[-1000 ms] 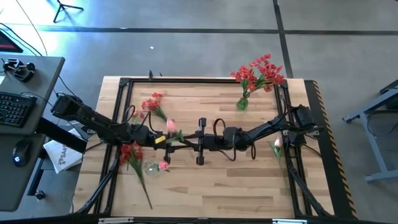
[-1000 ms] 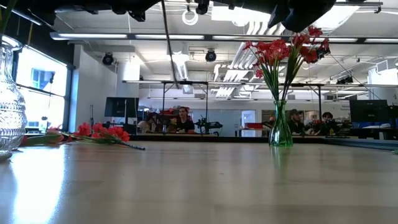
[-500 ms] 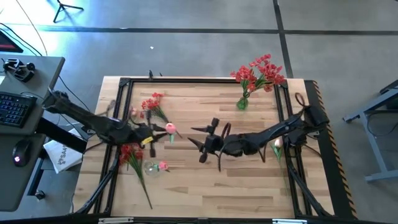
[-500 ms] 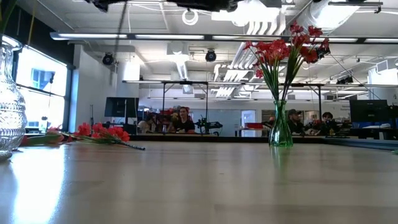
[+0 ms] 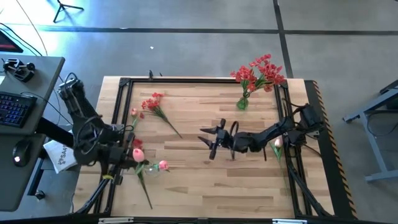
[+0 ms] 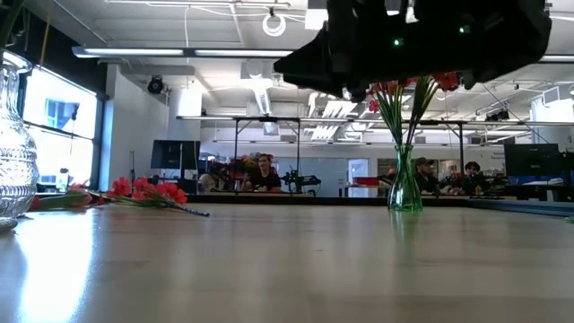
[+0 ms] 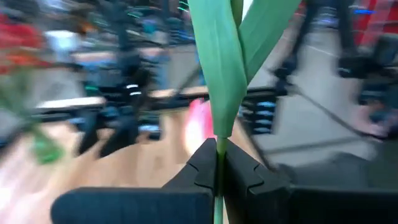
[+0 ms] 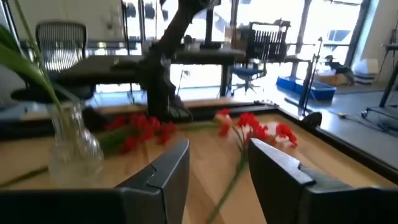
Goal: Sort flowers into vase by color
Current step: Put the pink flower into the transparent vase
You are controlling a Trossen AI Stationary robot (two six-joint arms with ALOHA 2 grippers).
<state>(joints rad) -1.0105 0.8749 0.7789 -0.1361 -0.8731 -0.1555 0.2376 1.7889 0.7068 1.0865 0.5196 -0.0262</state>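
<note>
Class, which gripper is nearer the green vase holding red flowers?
Right. The right gripper hovers open over the table's middle, a short way from the green vase. The left gripper, clamping a pink flower, is at the opposite edge.

The left end effector (image 7: 219,163) carried a pink flower (image 5: 137,153) from mid-table to the left edge.

The stem (image 7: 217,93) runs off the left wrist view's top, its bloom unseen; the background there is blurred.

Pink flower (image 5: 137,154) at left tool (image 5: 127,157); right tool (image 5: 210,138) mid-table (image 5: 186,174).
</note>
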